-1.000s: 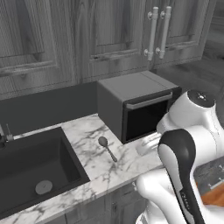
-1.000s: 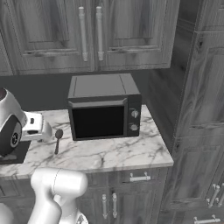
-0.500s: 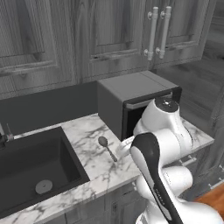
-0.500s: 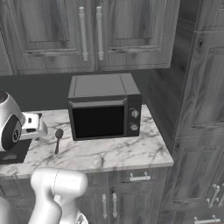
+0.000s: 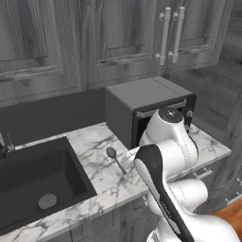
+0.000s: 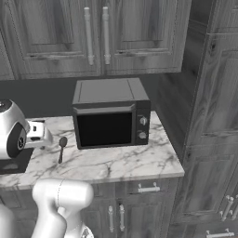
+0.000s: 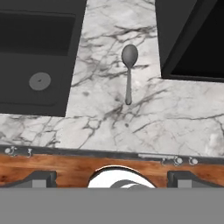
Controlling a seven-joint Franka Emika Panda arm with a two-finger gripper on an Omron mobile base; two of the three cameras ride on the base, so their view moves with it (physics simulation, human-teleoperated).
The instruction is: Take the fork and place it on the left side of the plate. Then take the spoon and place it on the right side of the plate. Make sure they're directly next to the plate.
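jaws: two dark finger tips (image 7: 41, 178) at the bottom of the hand view, spread wide apart and released; nothing between them; gripper (image 7: 111, 180) hangs above the front edge of the surface, looking down on it
arm: white body rises at lower right of the left base view and lower left of the right base view; it covers part of the microwave front in the left base view
spoon (image 7: 129, 70): dark grey, lies flat on the marble surface (image 7: 144, 122), bowl toward the wall, handle toward the front edge; between sink and microwave, touching neither; well apart from the jaws; also seen at (image 5: 115, 158) and (image 6: 62, 147)
sink (image 7: 35, 61): dark basin set in the surface, left of the spoon; round drain (image 7: 40, 81) in its floor; cut off at the picture edge in the hand view and the left base view
microwave (image 6: 111, 118): dark box on the surface, right of the spoon; dark window, two round knobs at the right of its front
faucet (image 5: 5, 145): a bit shows at the left edge of the left base view, cut off
cabinets (image 6: 95, 35): grey wood doors above, long bar handles; drawers with small handles below the surface
writing: no brand or label can be read; marks on the microwave knobs too small to make out
hard to tell: spoon handle end partly behind the arm in the left base view
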